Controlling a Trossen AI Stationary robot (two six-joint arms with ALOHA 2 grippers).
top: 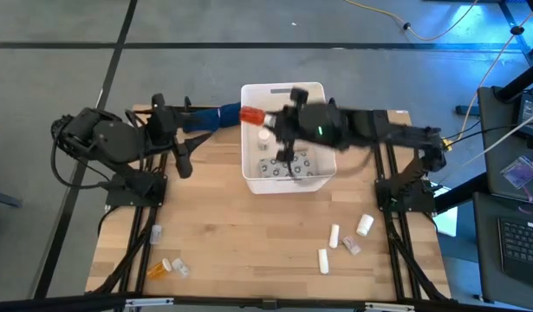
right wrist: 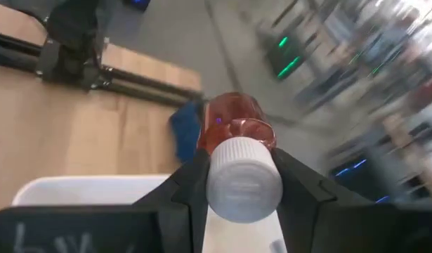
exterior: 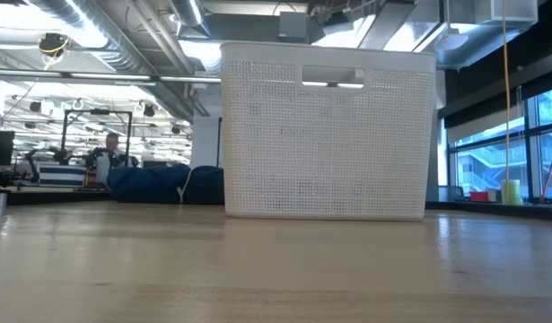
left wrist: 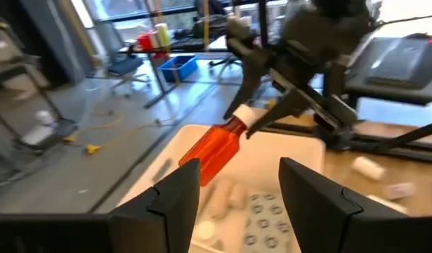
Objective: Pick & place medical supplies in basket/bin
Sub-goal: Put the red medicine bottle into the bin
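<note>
High view first: we see the right gripper (top: 268, 121) over the far left part of the white basket (top: 316, 178), its jaws clenched on the white cap of a red-orange pill bottle (top: 251, 113) that juts out past the basket's left rim, near the dark blue cloth (top: 205, 117); the right wrist view confirms this grasp, the bottle (right wrist: 233, 126) pinched at its cap between both fingers above the basket's wall; the left gripper (top: 181, 160) waits over the table's far left, apart from the basket, its fingers (left wrist: 177, 193) spread with nothing between them. We judge the task partly done; grey blister packs (top: 292, 165) and a white item already lie on the basket floor, and the held bottle is not yet released; still out on the table are white bottles and tubes (top: 344, 234) at the near right and an orange bottle (top: 160, 269) with small clear pieces at the near left.
</note>
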